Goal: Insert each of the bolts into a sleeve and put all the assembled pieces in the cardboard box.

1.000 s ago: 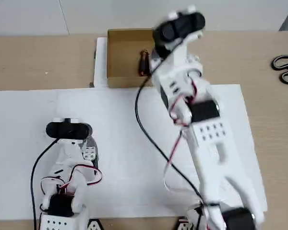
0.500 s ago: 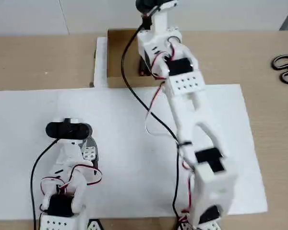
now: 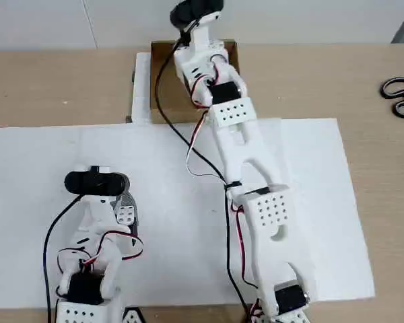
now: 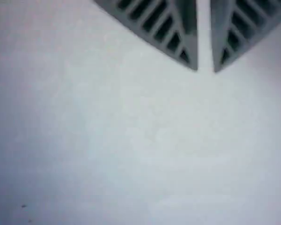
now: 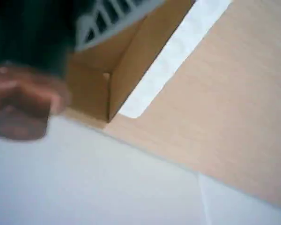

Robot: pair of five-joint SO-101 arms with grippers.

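Observation:
The cardboard box stands at the table's far middle. My right arm stretches out to it, its wrist over the box's inside. In the right wrist view my right gripper appears shut on a blurred copper-brown sleeve with a dark bolt end, the assembled piece, just beside a corner of the box. My left arm rests folded at the near left. My left gripper hovers close over the white paper, its grey ribbed fingers almost together with nothing between them.
A big white paper sheet covers the near table. A white strip lies under the box's left side. Black scissors lie at the far right on bare wood.
My right arm has swung left and stretched out, from the box's right edge to over its inside. It now covers the copper piece seen lying in the box. The left arm has not moved.

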